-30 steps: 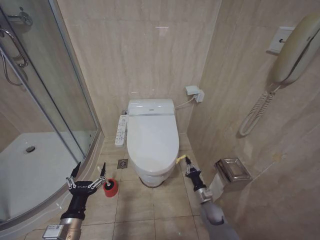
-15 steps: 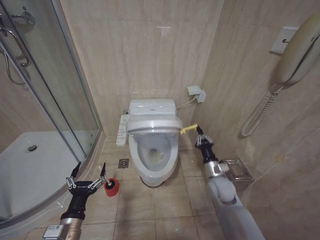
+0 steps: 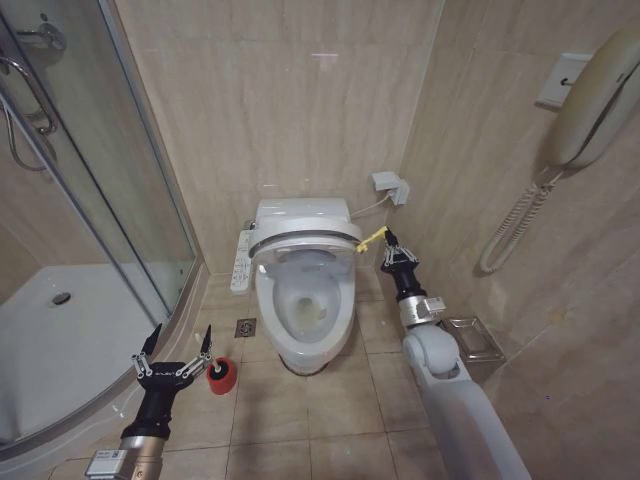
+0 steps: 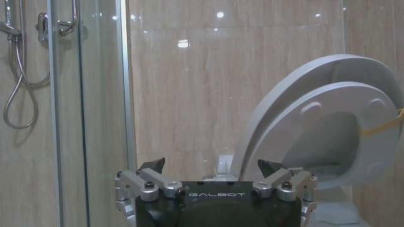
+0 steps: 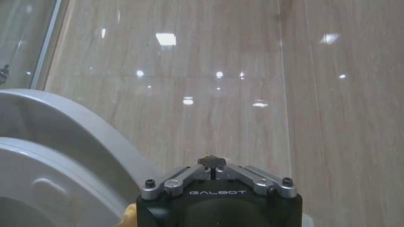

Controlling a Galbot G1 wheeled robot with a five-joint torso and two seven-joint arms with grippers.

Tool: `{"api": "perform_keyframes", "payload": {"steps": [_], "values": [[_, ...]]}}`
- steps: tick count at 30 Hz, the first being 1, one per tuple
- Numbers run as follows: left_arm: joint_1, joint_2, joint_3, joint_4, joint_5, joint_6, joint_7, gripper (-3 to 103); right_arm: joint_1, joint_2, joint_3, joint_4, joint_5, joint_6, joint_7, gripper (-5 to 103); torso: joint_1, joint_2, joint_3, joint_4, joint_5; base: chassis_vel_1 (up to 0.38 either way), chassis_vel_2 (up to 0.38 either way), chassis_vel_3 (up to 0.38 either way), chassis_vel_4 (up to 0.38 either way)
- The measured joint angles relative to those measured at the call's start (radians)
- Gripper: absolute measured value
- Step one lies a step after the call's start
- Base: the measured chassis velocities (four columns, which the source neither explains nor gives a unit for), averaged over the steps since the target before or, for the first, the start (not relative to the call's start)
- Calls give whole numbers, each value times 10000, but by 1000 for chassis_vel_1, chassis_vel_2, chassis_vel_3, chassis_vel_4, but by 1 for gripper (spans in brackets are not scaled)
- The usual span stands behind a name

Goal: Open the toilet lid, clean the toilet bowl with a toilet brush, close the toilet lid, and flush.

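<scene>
The toilet stands against the far tiled wall of a narrow bathroom. A curved glass shower enclosure point(image 3: 100, 200) with a white tray point(image 3: 60, 330) takes the left side. On the right wall hang a cream wall phone point(image 3: 590, 100) with a coiled cord and, lower down, a metal paper holder point(image 3: 472, 338). A white control panel point(image 3: 240, 262) sits on the toilet's left flank, and a small floor drain point(image 3: 245, 327) lies in the tiles beside the bowl's left side.

The lid point(image 3: 305, 232) is raised partway, a smooth glossy oval; the left wrist view shows it tilted up with the ring seat point(image 4: 328, 137) lifted under it, round bumpers visible on the underside. A yellow strap point(image 3: 370, 238) runs from the lid's right edge to the right gripper point(image 3: 393, 248), whose fingers are pinched together at the strap's end, just right of the lid. The bowl point(image 3: 305, 305) is open, white ceramic with a yellowish-brown stain inside.

The left gripper point(image 3: 175, 350) hangs low at near left with its fingers spread wide and nothing between them. The short red brush holder point(image 3: 221, 376) stands on the floor tiles just beside its right fingertip.
</scene>
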Motion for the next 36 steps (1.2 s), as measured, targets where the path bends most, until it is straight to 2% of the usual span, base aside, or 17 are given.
{"api": "perform_keyframes", "payload": {"steps": [20,28,36], "values": [[-4,0,-1,0,0,0,0,99,562,-15,306,-145,329,72,98,0,12,-2,3,4,-3,-162,163,151,-164],[0,0,-1,0,0,0,0,99,1241,57,316,-795,330,-9,121,0,-3,0,-1,2,0,9,-25,-24,18],[0,0,-1,0,0,0,0,99,2018,509,223,-2085,21,231,164,0,0,1,0,5,-1,14,-16,-10,13]]}}
